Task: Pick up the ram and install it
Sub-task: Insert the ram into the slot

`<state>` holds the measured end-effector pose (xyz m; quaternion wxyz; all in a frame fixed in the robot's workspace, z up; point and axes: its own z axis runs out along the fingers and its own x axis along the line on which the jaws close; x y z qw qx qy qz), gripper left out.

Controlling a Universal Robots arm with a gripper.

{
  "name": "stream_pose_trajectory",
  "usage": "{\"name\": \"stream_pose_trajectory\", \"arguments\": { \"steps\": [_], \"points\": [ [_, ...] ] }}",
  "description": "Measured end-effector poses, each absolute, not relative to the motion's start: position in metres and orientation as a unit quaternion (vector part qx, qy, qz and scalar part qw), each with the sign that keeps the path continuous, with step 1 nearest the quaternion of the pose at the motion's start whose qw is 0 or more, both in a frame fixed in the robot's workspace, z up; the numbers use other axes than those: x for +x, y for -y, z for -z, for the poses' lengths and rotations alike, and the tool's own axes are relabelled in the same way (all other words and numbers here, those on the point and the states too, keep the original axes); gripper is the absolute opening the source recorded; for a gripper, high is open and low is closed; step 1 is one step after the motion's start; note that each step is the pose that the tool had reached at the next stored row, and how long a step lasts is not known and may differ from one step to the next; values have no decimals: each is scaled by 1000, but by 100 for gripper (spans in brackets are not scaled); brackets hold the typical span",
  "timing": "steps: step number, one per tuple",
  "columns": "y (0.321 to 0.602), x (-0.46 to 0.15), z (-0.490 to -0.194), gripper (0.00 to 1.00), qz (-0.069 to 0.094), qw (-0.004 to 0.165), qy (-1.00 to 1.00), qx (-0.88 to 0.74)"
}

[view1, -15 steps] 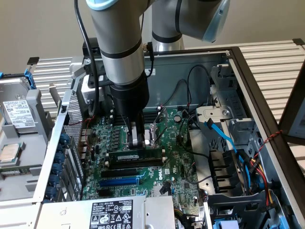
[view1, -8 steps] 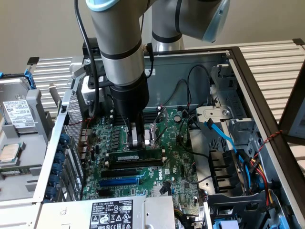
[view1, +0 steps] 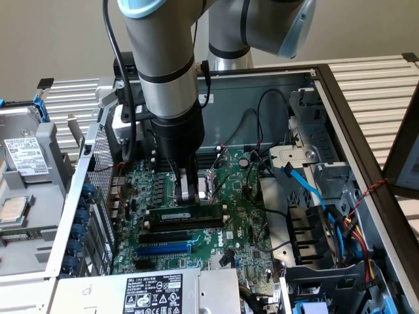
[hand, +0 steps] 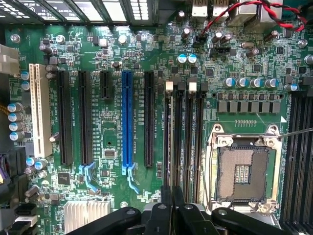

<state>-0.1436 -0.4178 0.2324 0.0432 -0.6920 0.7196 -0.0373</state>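
Note:
The ram is a long dark stick with a white label strip, standing on edge in a memory slot on the green motherboard. My gripper hangs straight over the stick's middle, its fingers together and nothing held between them. Whether the tips touch the stick's top edge I cannot tell. In the wrist view the ram shows edge-on as a thin line in the memory slot nearest the blue expansion slot. It runs under my shut gripper.
The open CPU socket lies beside the memory slots. Other empty memory slots have white end clips. Black and blue cables crowd the case on the exterior view's right. A hard drive sits outside on the left.

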Motion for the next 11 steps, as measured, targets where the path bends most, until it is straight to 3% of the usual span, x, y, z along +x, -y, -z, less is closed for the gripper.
{"name": "stream_pose_trajectory", "arguments": {
  "steps": [11],
  "points": [
    [418,-145,-231,12,33,47,-721,-690]
  ]
}}
